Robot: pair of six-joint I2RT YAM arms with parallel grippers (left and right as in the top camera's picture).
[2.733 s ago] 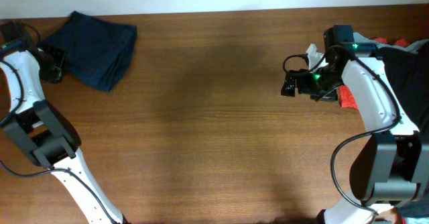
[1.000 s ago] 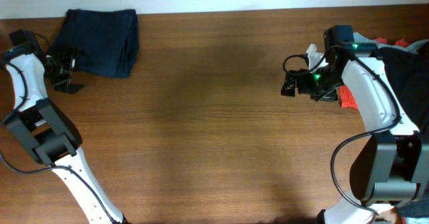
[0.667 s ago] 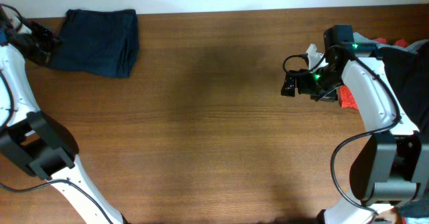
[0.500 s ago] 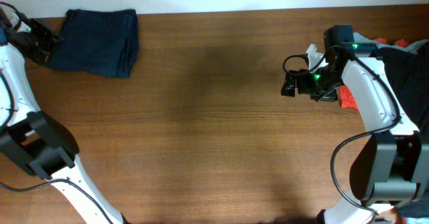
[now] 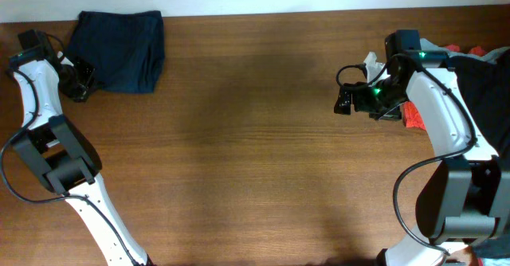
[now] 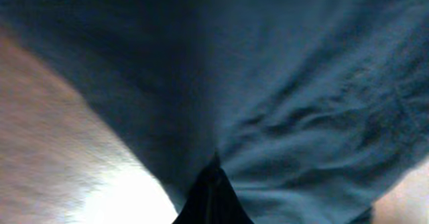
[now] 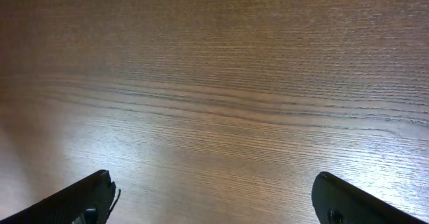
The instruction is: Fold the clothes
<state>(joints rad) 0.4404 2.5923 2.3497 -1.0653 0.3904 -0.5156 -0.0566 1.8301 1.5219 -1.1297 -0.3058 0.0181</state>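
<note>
Swinging back from the table's (image 5: 255, 154) rim, the left claw (image 5: 80, 81) had come to the shorts' (image 5: 123, 47) lower-left edge, shut, no cloth clearly pinched. Folded shorts lay far-left, just right of it; the right claw (image 5: 343, 103), spread open, hung well apart.

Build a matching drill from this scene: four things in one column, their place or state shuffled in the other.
Things:
1. navy shorts
2. left claw
3. right claw
4. orange-red garment

Place or state:
A. open over the bare table
B. folded, far-left corner
C. lying at the right edge
D. shut, close against dark fabric

Pairs: 1-B, 2-D, 3-A, 4-C
</note>
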